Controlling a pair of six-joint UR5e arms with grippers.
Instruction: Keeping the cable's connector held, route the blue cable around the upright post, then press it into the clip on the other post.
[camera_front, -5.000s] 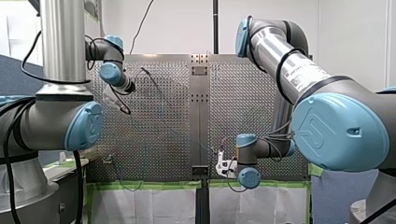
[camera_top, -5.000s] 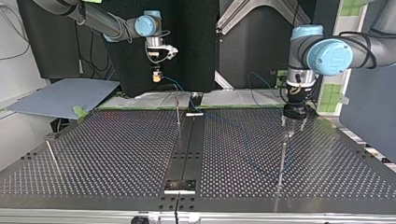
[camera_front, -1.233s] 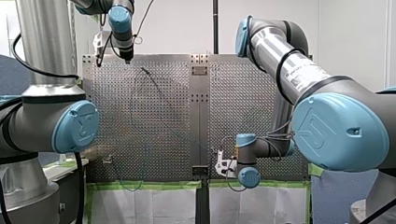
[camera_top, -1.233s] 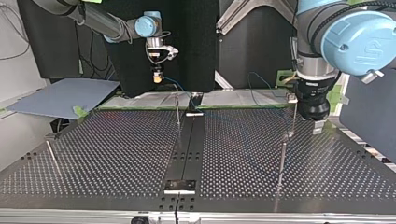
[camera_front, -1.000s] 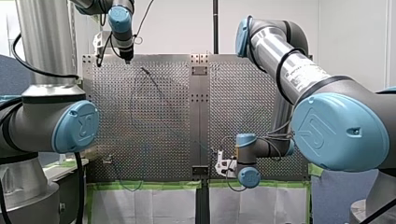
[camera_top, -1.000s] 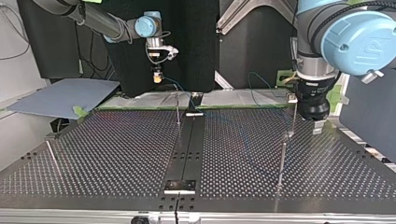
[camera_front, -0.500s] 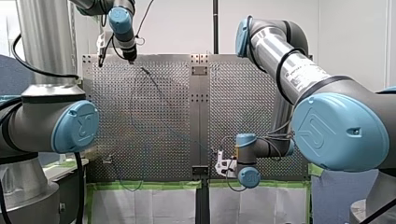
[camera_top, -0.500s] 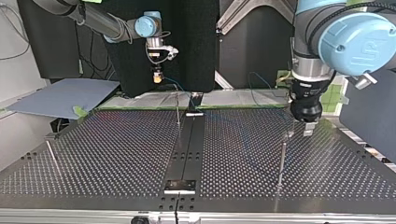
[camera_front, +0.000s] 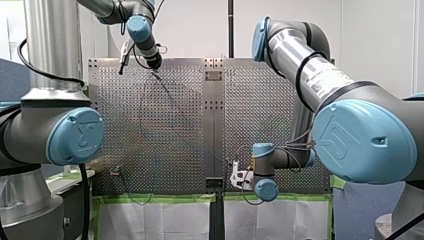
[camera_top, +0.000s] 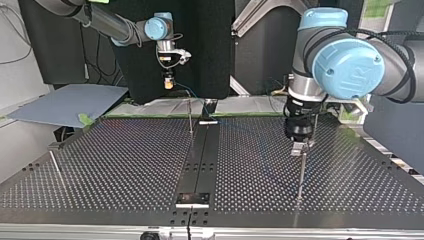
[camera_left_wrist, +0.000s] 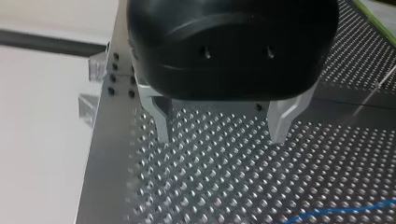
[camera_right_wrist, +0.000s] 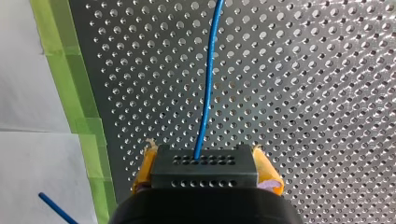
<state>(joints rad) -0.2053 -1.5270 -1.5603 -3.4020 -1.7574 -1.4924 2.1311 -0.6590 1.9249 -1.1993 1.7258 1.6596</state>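
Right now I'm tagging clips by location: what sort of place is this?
Probably a robotics lab bench: my left arm and my right arm over a perforated table bearing an upright post, green tape along its edge.

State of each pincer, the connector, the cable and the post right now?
Left pincer: open, empty.
Right pincer: shut on the connector.
Connector: clamped between yellow pads.
Blue cable: runs out of the connector, over the perforated table.
Post: upright, close by the left pincer.

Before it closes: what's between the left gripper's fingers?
Nothing is held. In the left wrist view, only bare perforated table shows between the open fingers of my left gripper. The blue cable runs ahead of them, apart.
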